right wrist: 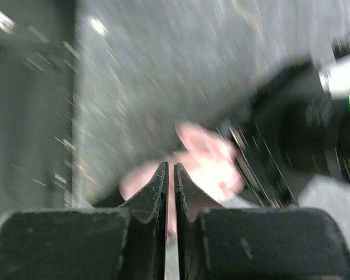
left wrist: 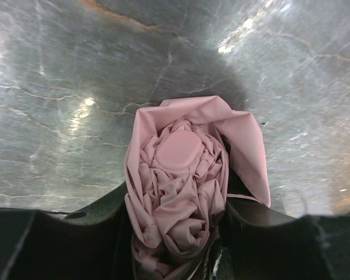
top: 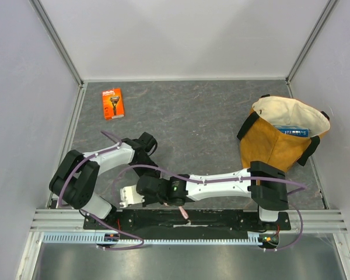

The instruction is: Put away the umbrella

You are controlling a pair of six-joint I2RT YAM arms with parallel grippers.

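The pale pink umbrella [left wrist: 178, 192] is folded into a bunched roll and I see it end-on in the left wrist view. My left gripper [left wrist: 178, 213] is shut on its fabric, a black finger on each side, above the grey table. In the top view both grippers meet near the front edge; only a thin pink bit of the umbrella [top: 184, 212] shows under the arms. My left gripper [top: 151, 193] and right gripper [top: 166, 198] are close together. In the blurred right wrist view my right gripper [right wrist: 170, 169] has its jaws almost together, just before the pink umbrella [right wrist: 207, 163]; whether they pinch anything is unclear.
A mustard-yellow tote bag [top: 280, 137] lies open at the right, with a blue item [top: 293, 131] inside. An orange razor package [top: 112, 103] lies at the far left. The left arm's black body [right wrist: 291, 134] is close to my right gripper.
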